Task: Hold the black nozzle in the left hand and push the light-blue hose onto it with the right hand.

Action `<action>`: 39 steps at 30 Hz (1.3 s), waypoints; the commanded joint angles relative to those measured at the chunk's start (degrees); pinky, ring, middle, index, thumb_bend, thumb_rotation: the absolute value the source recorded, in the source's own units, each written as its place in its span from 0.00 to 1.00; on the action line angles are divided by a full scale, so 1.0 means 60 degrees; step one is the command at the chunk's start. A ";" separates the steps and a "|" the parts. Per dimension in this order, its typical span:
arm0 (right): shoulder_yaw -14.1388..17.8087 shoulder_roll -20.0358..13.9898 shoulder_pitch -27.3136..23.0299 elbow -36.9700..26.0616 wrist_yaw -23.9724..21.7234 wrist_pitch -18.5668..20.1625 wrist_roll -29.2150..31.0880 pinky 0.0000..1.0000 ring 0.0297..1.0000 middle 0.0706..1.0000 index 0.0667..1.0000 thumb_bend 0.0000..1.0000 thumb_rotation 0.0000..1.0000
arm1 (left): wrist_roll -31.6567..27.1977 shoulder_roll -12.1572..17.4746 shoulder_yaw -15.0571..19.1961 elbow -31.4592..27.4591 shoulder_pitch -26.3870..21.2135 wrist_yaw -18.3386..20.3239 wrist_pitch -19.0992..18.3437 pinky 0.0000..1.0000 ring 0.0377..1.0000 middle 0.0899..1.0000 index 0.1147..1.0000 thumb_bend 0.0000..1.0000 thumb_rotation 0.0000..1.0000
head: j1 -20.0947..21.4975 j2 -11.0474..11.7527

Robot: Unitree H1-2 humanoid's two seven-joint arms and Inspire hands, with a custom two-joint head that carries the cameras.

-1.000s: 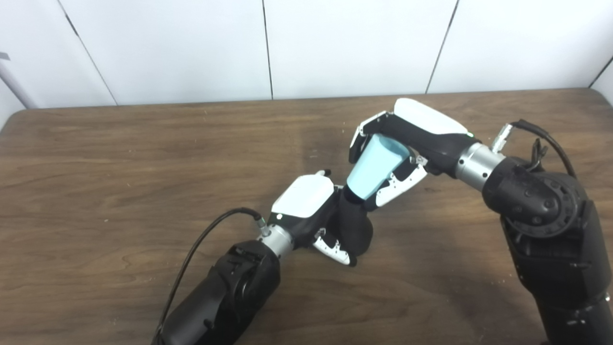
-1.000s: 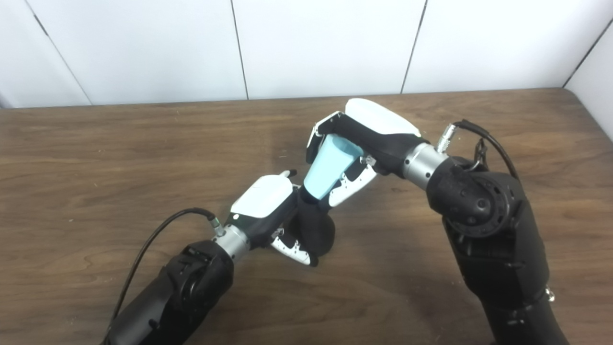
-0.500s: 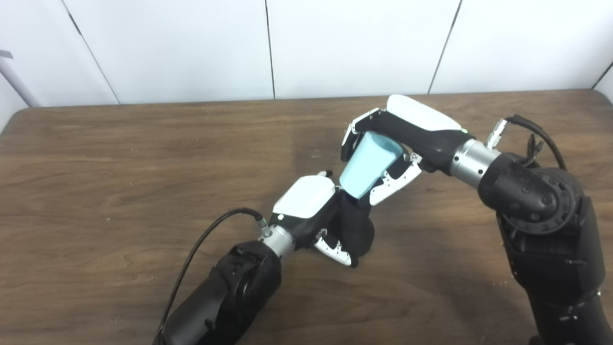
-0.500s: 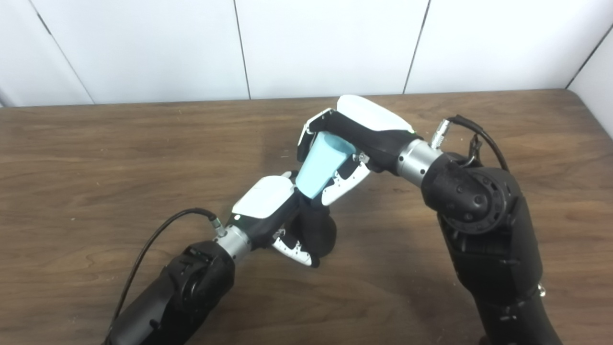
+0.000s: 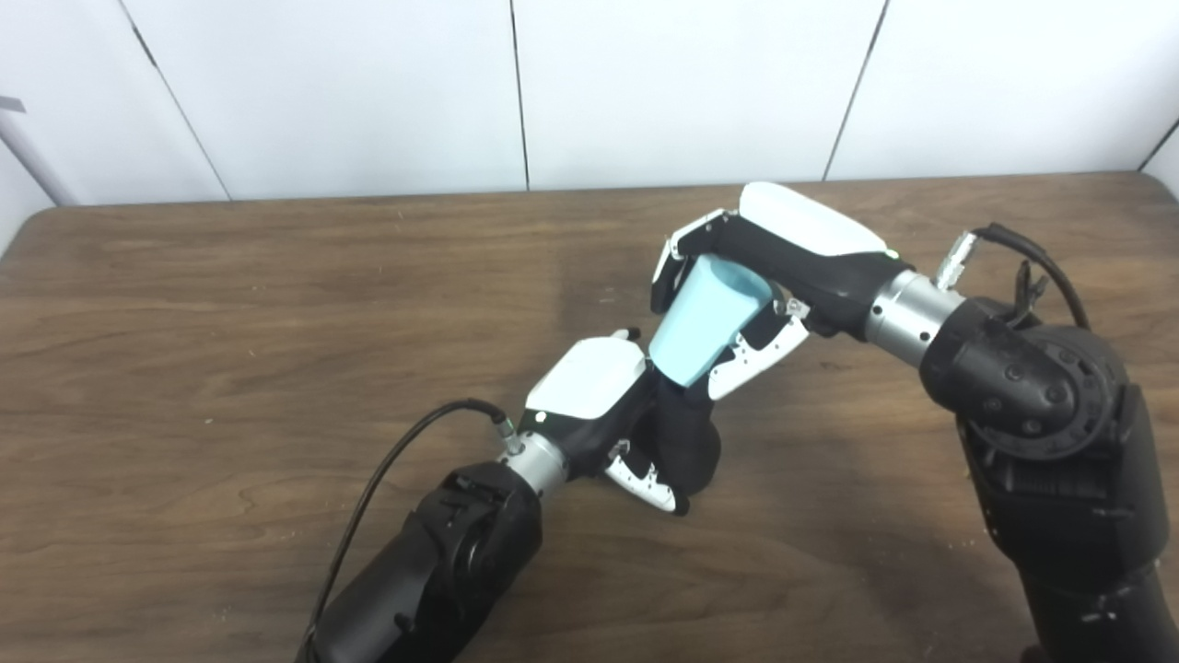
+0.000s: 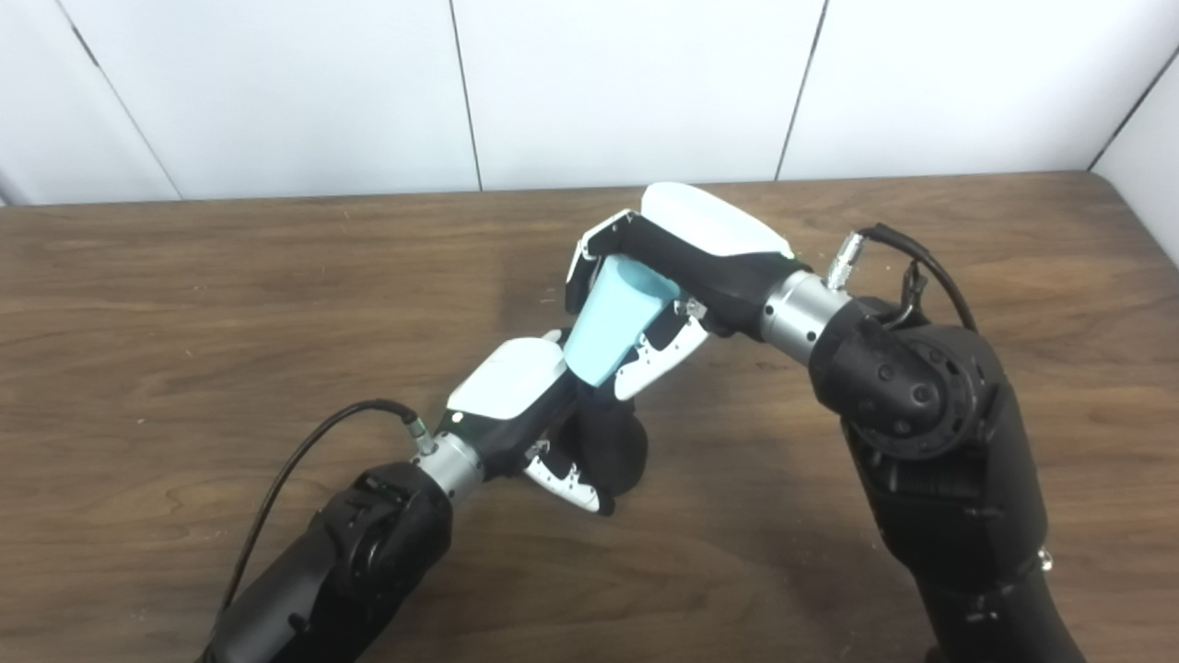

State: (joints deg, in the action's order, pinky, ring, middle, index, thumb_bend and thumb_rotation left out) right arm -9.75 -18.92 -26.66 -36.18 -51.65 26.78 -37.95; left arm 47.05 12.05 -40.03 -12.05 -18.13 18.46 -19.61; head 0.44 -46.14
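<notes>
Two parts mated: tapered light-blue hose [image 5: 702,320] gripped by right robot hand [image 5: 737,285], black nozzle [image 5: 686,440] clasped in left robot hand [image 5: 608,405]

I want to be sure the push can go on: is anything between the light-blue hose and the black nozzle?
Nothing visible. The light-blue hose, held in the right hand, already meets the top of the black nozzle gripped by the left hand; only bare table lies around them.

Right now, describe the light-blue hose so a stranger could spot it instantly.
On the brown wooden table, find the two hands meeting near the middle. The right hand grips a tapered light-blue hose, the only coloured piece, its narrow end meeting the black nozzle.
</notes>
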 commanded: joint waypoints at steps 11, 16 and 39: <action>0.0065 -0.0266 -0.0156 -0.0305 -0.1373 0.0021 -0.0266 0.31 0.41 0.47 0.46 0.50 0.00 | 0.0030 0.0377 -0.0550 0.0699 0.0713 0.1686 -0.0517 1.00 0.68 0.45 0.40 0.52 0.00 | 0.0053 -0.0082; 0.0021 -0.0234 -0.0310 -0.0296 -0.1683 0.0019 -0.0478 0.31 0.41 0.47 0.46 0.50 0.00 | -0.0018 0.0372 -0.0528 0.0731 0.0713 0.1640 -0.0441 1.00 0.69 0.46 0.39 0.52 0.00 | 0.0060 -0.0096; -0.1330 -0.0423 -0.0156 -0.0391 -0.0813 -0.1083 -0.0933 0.30 0.41 0.48 0.47 0.50 0.00 | -0.0008 0.0347 -0.0536 0.0778 0.0663 0.1680 -0.0466 1.00 0.69 0.46 0.39 0.52 0.00 | 0.0084 -0.0171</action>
State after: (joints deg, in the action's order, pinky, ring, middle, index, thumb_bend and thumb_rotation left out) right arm -15.02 -20.26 -27.38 -37.85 -55.38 23.80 -44.33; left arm 47.05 11.96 -40.07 -12.22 -18.11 18.98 -19.69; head 0.88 -47.11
